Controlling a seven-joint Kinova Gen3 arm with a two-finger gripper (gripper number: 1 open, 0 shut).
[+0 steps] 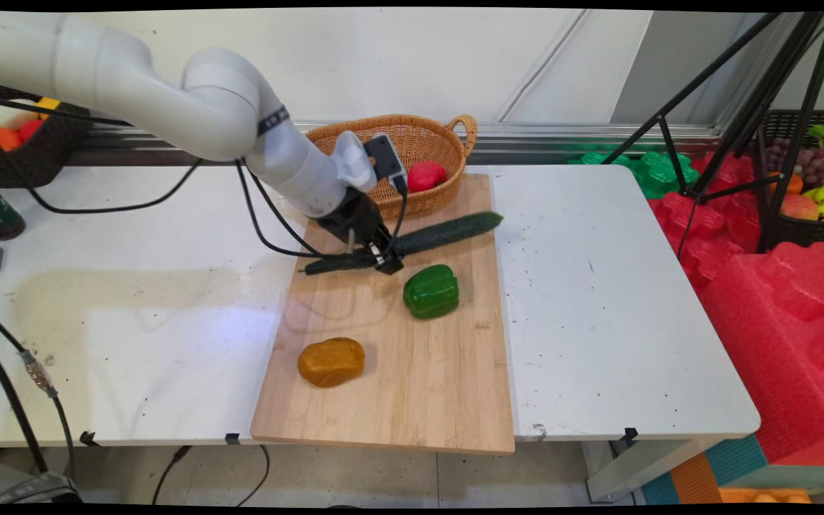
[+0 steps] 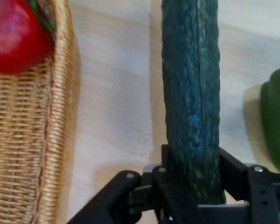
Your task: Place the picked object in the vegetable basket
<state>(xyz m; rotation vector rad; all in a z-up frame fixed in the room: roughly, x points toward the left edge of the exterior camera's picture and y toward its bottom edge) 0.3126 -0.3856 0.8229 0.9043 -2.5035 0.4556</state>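
Dark green cucumber (image 2: 191, 93) is pinched between the gripper (image 1: 383, 259) fingers (image 2: 233, 170).
Only the main view shows the brown potato (image 1: 331, 362); no lettering is legible.

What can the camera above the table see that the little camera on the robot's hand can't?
Only the main view shows the whole wooden board, the brown potato-like lump, the white table and the arm.

Only the hand view shows, close up, the gripper closed on the cucumber, a finger on each side.

Both show the cucumber, the green pepper, the wicker basket and the red fruit in it.
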